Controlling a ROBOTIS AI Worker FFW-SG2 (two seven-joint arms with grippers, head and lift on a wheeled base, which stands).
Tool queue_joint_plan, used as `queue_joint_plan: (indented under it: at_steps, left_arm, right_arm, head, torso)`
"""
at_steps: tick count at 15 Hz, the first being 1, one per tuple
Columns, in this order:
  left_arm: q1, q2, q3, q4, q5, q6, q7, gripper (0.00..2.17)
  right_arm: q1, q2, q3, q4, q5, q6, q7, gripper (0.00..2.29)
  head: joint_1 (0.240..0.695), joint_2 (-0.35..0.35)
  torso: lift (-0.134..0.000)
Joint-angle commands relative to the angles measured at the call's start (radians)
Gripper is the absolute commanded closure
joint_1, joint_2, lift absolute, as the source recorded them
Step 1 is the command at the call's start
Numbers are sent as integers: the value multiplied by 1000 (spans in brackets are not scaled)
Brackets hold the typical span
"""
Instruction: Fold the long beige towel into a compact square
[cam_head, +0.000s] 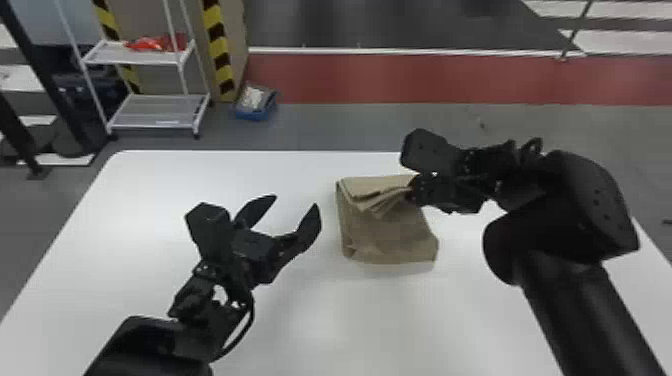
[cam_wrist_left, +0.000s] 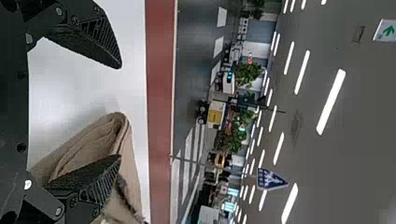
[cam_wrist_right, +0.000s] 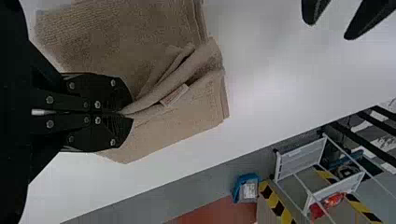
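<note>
On the white table (cam_head: 300, 320), the beige towel (cam_head: 387, 235) looks well into folding.
Right gripper (cam_wrist_right: 122, 112) pinches its bunched upper layers — left gripper (cam_head: 296, 214) gapes wide, empty, beside it; next, probably, lift that pinched fold up.

You're in an industrial-style hall: grey floor (cam_head: 320, 127) with a flat red band (cam_head: 450, 80), yellow-and-black striped edging (cam_head: 218, 47), long white ceiling lights (cam_wrist_left: 330, 101).
</note>
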Motion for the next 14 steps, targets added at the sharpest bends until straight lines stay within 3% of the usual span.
queue_joint_plan:
  at_steps: [1, 4, 5, 7, 12, 14]
  left_arm:
    - [-9, -1, -27, 0, 1, 0, -39, 279]
    - [-38, -4, -54, 2, 13, 114, -117, 640]
    - [-49, -5, -80, 5, 12, 138, -125, 650]
    - [-70, -8, -125, 31, 7, 147, -130, 913]
    - [-79, -11, -163, 54, 4, 147, -131, 913]
    - [-81, -5, -157, 57, 3, 147, -131, 913]
  right_arm:
    - [-28, 8, -44, -18, -23, 44, -11, 1649]
    - [-65, 20, -99, -24, -89, 87, -45, 1649]
    - [-71, 28, -105, -22, -95, 87, -45, 1649]
    - [-73, 42, -99, -19, -95, 75, -53, 1649]
    - [-73, 114, -59, -7, -87, 48, -74, 1649]
    - [-73, 117, -58, -7, -86, 48, -76, 1649]
  head:
    - [695, -59]
    - [695, -118]
    - [695, -132]
    - [695, -151]
    - [695, -167]
    - [695, -152]
  torso:
    - [-118]
    - [-118]
    - [-118]
    - [-118]
    - [-118]
    - [-118]
